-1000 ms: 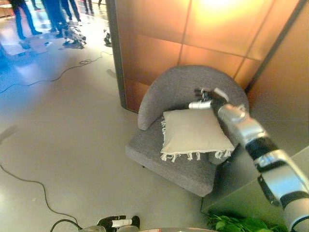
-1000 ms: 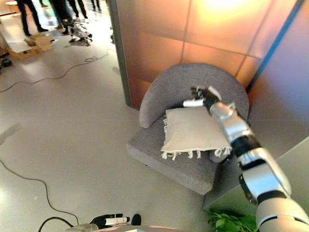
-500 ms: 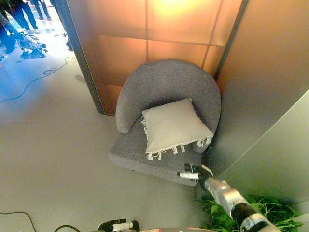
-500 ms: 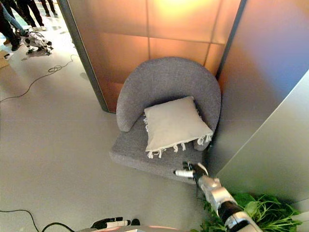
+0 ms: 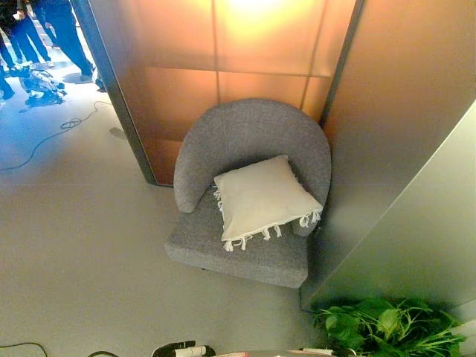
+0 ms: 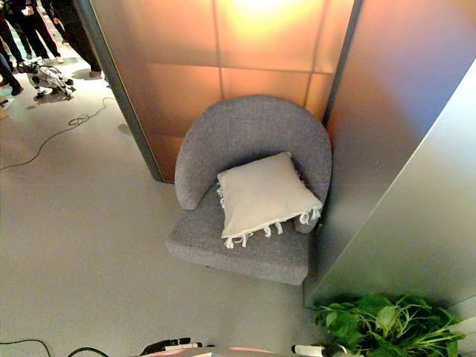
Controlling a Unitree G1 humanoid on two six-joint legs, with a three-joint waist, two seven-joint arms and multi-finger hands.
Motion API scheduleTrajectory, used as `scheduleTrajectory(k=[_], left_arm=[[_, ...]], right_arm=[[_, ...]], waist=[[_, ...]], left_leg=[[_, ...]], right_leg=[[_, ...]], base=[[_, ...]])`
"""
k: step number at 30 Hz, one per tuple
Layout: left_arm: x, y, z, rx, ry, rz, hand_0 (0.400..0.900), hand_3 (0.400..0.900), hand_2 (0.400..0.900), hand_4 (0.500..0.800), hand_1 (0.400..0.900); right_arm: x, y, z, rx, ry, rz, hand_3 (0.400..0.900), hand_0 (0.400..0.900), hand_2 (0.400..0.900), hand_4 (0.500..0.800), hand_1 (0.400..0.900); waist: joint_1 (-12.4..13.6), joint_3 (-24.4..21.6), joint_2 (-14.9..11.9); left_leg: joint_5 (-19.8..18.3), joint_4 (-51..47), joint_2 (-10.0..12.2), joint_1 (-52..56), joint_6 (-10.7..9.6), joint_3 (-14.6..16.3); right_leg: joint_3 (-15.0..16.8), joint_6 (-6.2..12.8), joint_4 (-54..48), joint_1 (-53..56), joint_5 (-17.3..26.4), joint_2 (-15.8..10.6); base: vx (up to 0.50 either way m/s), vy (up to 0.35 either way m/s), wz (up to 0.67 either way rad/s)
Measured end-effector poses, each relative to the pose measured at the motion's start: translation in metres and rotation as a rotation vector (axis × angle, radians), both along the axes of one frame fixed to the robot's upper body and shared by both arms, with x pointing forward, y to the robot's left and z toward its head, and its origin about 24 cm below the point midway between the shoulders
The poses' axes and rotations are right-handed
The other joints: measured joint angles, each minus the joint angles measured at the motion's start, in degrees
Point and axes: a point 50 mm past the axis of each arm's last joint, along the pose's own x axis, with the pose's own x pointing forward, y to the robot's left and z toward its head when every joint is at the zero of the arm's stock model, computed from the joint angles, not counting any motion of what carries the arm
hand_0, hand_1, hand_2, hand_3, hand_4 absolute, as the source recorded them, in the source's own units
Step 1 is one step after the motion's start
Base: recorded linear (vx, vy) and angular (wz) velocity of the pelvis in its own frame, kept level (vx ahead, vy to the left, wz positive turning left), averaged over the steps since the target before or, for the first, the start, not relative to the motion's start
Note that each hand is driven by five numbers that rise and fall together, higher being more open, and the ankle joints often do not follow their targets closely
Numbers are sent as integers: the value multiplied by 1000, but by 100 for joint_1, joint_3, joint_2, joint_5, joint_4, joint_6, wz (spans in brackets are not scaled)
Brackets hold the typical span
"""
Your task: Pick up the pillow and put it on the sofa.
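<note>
The cream fringed pillow lies on the seat of the grey round-backed armchair, leaning against its backrest, fringe toward the seat's front edge. Neither hand grips it. Left hand: only partly visible at the bottom edge; fingers spread. The same applies to the right hand, beside the green plant.

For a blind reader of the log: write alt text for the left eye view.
A cream square fringed pillow lies on the seat of a round-backed grey fabric armchair, leaning against its backrest, with no robot hand touching it. The chair stands on a pale floor before amber wall panels; a leafy green plant sits lower right.
</note>
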Motion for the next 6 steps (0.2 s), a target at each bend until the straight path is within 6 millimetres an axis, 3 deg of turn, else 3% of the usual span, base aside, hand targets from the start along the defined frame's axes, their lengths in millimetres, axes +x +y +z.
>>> scheduleTrajectory(k=[6], left_arm=[[-6,-1,-1,-2,22,-7,900,900,900,800,900]], right_arm=[[-7,0,-1,37,42,-19,900,900,900,800,900]], waist=[[10,-198,6]], left_leg=[[-4,0,-4,10,2,5]], right_leg=[[12,0,3,6,0,-3]], base=[[22,4,-1]])
